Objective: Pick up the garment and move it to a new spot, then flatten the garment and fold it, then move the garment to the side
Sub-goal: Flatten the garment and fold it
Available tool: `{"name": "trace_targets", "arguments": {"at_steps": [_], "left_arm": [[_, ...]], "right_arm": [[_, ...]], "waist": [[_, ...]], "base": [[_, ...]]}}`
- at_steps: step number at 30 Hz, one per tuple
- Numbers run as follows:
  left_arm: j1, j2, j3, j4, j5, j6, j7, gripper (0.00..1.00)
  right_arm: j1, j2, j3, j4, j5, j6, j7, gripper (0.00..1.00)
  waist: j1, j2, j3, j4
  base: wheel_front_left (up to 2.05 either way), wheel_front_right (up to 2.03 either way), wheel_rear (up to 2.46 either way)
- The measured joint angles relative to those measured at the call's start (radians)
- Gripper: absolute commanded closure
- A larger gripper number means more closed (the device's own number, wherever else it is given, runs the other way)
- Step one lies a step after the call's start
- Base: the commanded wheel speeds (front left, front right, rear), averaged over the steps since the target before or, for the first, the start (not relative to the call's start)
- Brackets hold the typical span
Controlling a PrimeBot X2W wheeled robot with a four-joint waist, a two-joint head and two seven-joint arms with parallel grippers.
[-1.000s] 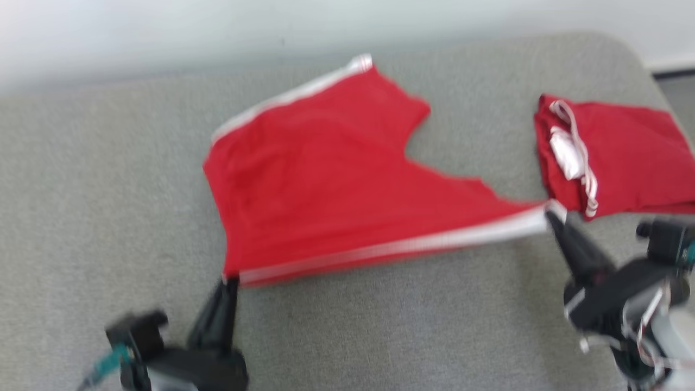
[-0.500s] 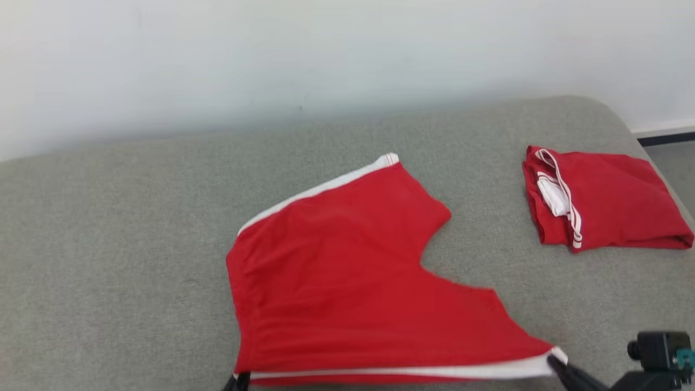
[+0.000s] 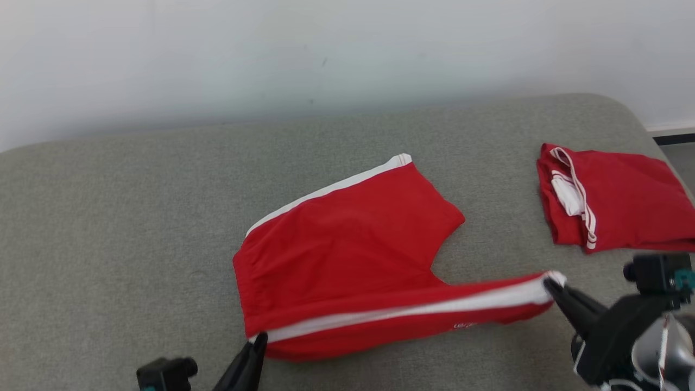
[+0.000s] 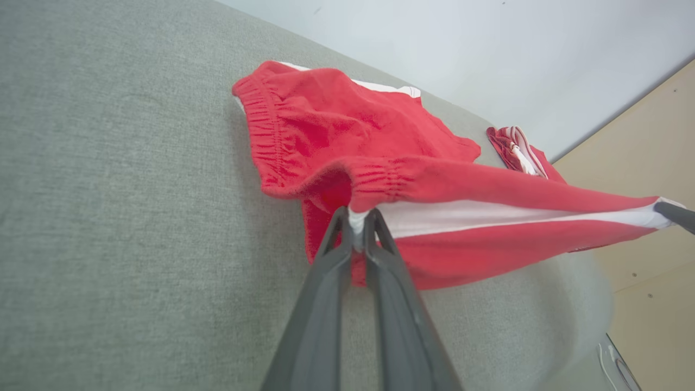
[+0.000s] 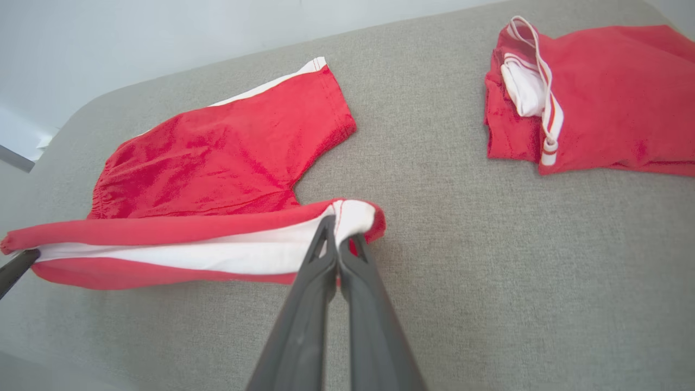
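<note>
I have the garment [image 3: 347, 244], a pair of red shorts, lying in the middle of the grey cushion [image 3: 108, 217] with its near side raised off the fabric. The left gripper [image 4: 355, 217] is clamped on the waistband [image 4: 266, 136] end of the white side stripe [image 3: 412, 309], and the right gripper [image 5: 335, 228] is pinched shut on the hem end of that same stripe. I hold both ends so the near edge runs taut and straight between the two grips. That should let me carry it over as one line, not as a sagging bunch. The far leg [image 3: 412, 190] and the rest of the shorts lie flat on the cushion, which I read as the base for a lengthwise fold, near half over far half. A folded red garment [image 3: 624, 201] sits to the right, apart from the shorts but near my right gripper. I judge it the one thing I could snag if that arm swings wide. The wall [image 3: 326, 54] stands behind the cushion's far edge, well beyond the shorts. I see nothing lying on the far half where the raised edge would land.
</note>
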Motion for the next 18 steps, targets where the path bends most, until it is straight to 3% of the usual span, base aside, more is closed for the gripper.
{"name": "trace_targets", "arguments": {"at_steps": [10, 18], "left_arm": [[-0.186, -0.054, 0.002, 0.085, -0.012, -0.004, 0.001, 1.00], [-0.344, -0.087, -0.001, 0.191, 0.012, 0.006, -0.025, 1.00]], "right_arm": [[-0.340, -0.073, 0.155, 0.283, 0.017, 0.000, -0.099, 1.00], [-0.591, -0.109, 0.319, 0.535, -0.010, 0.000, -0.243, 1.00]], "waist": [[0.0001, 0.0001, 0.062, 0.060], [0.0002, 0.0001, 0.136, 0.107]], "base": [[0.00, 0.00, 0.00], [0.00, 0.00, 0.00]]}}
